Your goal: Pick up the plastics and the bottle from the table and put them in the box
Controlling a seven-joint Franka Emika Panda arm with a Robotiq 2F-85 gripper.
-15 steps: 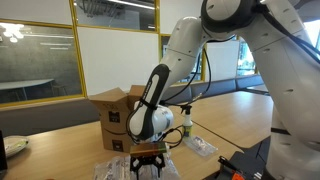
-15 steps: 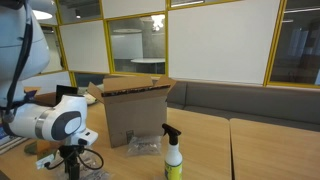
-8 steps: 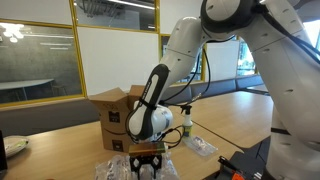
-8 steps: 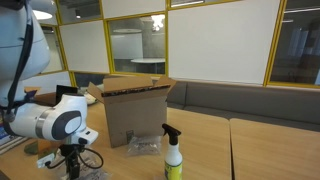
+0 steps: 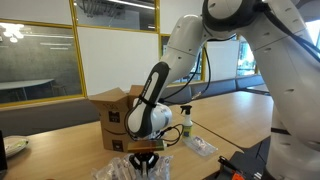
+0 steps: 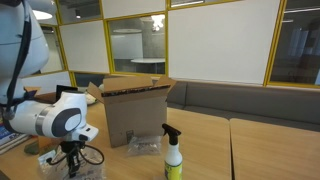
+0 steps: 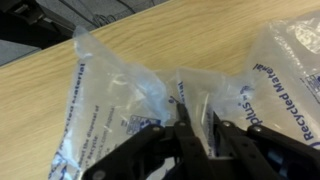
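Clear crinkled plastics point(image 7: 105, 110) with printed text lie on the wooden table point(image 7: 120, 35), and a fold of one point(image 7: 197, 95) stands up between the black fingers point(image 7: 186, 135). My gripper point(image 7: 200, 128) is closing on that fold. In both exterior views the gripper point(image 5: 147, 163) point(image 6: 72, 168) points down at the plastics point(image 5: 122, 169) in front of the brown cardboard box point(image 5: 120, 118) point(image 6: 135, 110). The spray bottle point(image 5: 185, 122) point(image 6: 173, 152) stands upright beside the box, apart from the gripper.
Another plastic packet point(image 5: 200, 146) lies near the bottle and one point(image 6: 143, 147) lies at the foot of the box. The box flaps stand open. Black gear point(image 5: 245, 165) sits at the table's near corner. Glass partitions stand behind the table.
The jaws are closing from wide open onto a fold of plastic. The arm has barely moved.
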